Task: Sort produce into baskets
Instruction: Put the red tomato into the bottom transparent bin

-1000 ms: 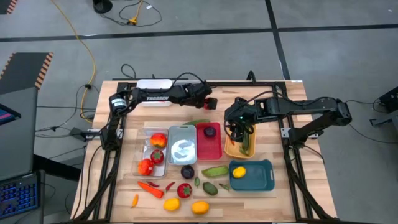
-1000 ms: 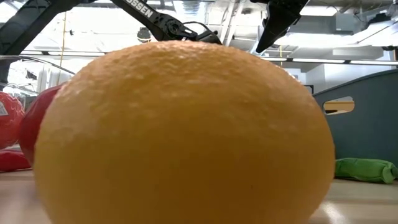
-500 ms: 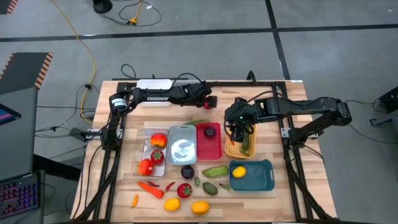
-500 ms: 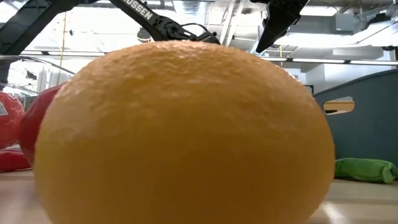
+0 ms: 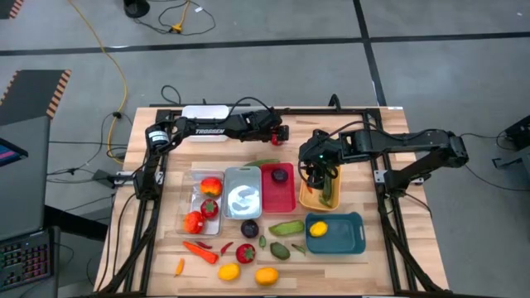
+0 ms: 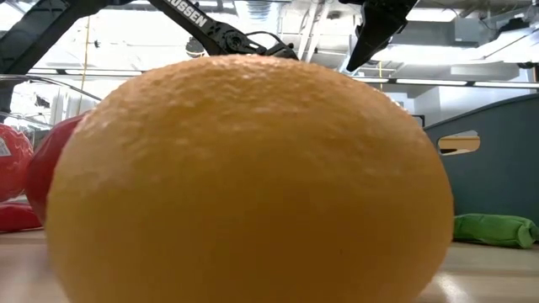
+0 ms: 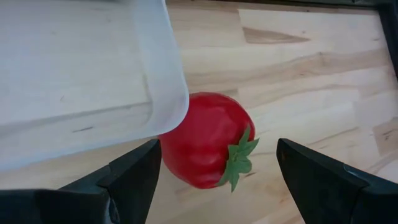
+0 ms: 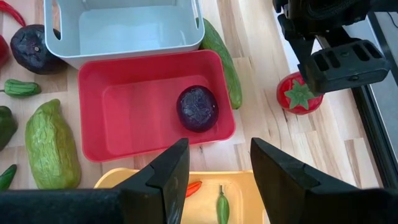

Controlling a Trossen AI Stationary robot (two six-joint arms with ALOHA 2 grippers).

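left gripper [image 7: 214,171] open over red tomato [image 7: 205,140], contact unclear

From my station I saw a light wooden table [image 5: 364,265] carrying everything. On it sat a white bin [image 5: 204,111] at the far edge, a clear bin [image 5: 195,199], a silver-grey bin [image 5: 243,192], a red bin [image 5: 278,194], a yellow-orange bin [image 5: 308,199] and a teal bin [image 5: 335,236]. Lying straight on the wood were a red tomato [image 7: 208,140] just beside the white bin, a long cucumber [image 8: 222,60] behind the red bin, a dark plum [image 5: 249,228], a green pod [image 5: 286,227], a second red tomato, a carrot [image 5: 199,249], a lemon [image 5: 228,271] and an orange [image 5: 266,276].
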